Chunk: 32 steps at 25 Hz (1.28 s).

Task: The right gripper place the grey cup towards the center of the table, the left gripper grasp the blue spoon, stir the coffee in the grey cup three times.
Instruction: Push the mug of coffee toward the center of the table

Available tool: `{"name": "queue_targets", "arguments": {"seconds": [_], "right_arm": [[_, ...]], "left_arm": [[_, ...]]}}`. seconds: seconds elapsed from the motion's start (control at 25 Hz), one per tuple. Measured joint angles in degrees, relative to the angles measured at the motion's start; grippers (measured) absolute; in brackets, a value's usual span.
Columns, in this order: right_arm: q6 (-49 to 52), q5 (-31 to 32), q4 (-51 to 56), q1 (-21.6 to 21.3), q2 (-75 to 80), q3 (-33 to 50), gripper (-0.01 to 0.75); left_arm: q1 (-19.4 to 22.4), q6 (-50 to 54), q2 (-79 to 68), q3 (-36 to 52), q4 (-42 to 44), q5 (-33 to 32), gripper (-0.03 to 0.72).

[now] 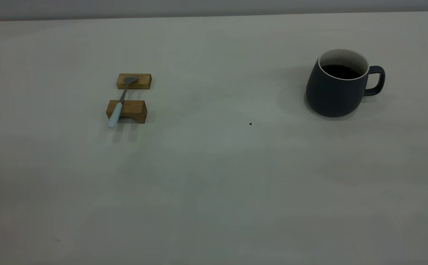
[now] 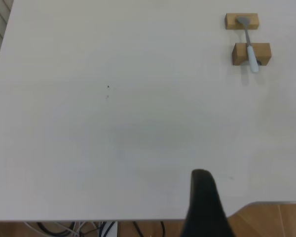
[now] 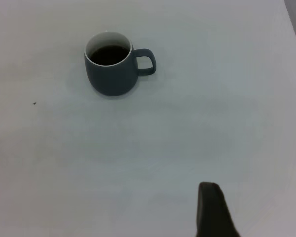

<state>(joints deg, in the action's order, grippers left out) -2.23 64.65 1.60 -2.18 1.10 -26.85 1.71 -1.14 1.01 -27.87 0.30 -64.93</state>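
Slate-grey and upright, the grey cup (image 1: pixel 337 88) sits at the right of your exterior view, handle pointing right, with dark coffee (image 1: pixel 341 71) inside. At the left of that frame, the blue spoon (image 1: pixel 120 103) lies across two wooden blocks (image 1: pixel 130 97), its bowl on the far block and its pale handle over the near one. A dark speck (image 1: pixel 250 124) marks the table (image 1: pixel 214 191) between them. Each wrist view shows you only one black finger of the left gripper (image 2: pixel 205 206) and the right gripper (image 3: pixel 213 211), so you cannot tell their grip; both hang well apart from spoon and cup.

Grey cup (image 1: pixel 333 92) – slate outside, white inside; coffee (image 1: pixel 341 71) black; blue spoon (image 1: pixel 120 103) pale-handled.
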Motion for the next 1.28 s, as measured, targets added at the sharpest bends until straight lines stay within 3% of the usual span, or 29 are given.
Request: {"name": "queue_targets", "arguments": {"seconds": [1.04, 1.28], "right_arm": [[-0.9, 0.0, 2.7, 0.0, 2.3, 0.0, 0.486], [-4.8, -4.3, 7.1, 0.0, 18.0, -1.5, 0.601]], "left_arm": [[0.0, 0.0, 0.0, 0.0, 0.0, 0.0, 0.577], [0.0, 0.0, 0.0, 0.0, 0.0, 0.0, 0.577]]}}
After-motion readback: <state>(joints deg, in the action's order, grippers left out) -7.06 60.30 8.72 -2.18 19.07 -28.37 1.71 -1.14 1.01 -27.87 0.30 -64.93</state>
